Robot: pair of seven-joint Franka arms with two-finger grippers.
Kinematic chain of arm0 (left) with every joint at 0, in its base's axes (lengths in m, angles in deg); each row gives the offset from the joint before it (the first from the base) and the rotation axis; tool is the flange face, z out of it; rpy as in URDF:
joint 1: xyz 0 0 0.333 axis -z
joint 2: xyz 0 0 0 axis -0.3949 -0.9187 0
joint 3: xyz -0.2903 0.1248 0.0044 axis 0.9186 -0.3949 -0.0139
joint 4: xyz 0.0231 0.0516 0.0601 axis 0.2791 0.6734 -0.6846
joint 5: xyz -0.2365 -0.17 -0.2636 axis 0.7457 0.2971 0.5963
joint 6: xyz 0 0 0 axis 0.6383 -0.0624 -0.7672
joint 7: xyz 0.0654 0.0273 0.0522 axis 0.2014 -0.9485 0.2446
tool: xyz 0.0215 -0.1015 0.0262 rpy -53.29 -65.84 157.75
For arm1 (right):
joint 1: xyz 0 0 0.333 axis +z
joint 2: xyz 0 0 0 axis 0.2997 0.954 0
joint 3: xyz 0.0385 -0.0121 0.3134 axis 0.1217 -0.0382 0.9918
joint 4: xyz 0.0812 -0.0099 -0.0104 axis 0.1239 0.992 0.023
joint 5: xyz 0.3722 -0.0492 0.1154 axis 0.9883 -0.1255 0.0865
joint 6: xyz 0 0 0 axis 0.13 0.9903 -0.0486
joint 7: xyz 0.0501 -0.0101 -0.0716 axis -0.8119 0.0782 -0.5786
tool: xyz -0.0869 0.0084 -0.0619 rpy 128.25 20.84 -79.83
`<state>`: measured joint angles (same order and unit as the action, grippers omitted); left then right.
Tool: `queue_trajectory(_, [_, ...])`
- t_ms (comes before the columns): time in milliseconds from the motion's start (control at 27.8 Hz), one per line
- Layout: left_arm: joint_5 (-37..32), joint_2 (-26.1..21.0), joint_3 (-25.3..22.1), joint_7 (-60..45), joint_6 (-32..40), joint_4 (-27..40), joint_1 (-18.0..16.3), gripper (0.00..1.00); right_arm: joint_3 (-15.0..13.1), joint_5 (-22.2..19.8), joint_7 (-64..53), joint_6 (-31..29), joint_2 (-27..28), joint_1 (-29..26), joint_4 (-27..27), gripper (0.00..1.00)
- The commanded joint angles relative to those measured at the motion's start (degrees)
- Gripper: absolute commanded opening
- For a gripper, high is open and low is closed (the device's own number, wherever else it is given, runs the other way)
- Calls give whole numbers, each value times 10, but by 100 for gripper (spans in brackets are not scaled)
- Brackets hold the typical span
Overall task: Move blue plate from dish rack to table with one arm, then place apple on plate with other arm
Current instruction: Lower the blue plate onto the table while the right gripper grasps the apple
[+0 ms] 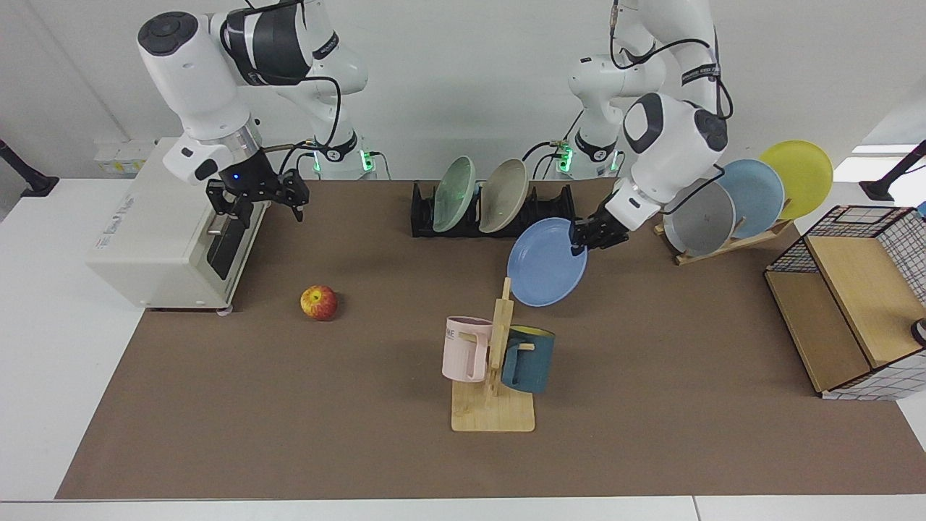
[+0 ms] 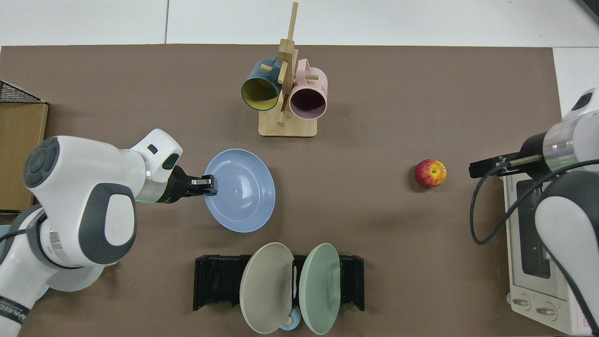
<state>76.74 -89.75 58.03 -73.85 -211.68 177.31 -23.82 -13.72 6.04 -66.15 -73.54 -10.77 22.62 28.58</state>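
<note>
Blue plate pinched by left hand above table; right hand spread.

— How was the light?
— Bright and even, as from overhead. Shadows on the brown mat were soft and short: a faint one beside the apple, a broader blur under the blue plate at the top view's centre.
— Any glare or blur?
— A soft sheen on the blue plate and the white arm casings. Both views stayed in focus to the corners.
</note>
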Motion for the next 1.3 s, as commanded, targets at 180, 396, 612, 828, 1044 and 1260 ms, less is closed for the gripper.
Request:
queue_trajectory(180, [31,-70,39,7,-64,-9,6,2,1,-8,10,-113,45,14,69,100])
queue_trajectory(396, [32,-70,56,6,-73,0,7,20,1,-9,13,-169,86,17,68,100])
queue_trajectory(612, [26,-69,61,-8,-81,-2,15,56,1,-9,21,-209,127,18,69,100])
queue_trajectory(828, [8,-62,60,-16,-71,-9,15,71,1,-9,25,-225,153,19,77,100])
queue_trajectory(1044, [-64,-46,54,-48,-26,-35,13,81,0,-9,41,-234,179,19,79,100])
queue_trajectory(1260, [-204,-5,8,-51,143,-132,12,86,-1,-11,55,-253,195,26,92,100])
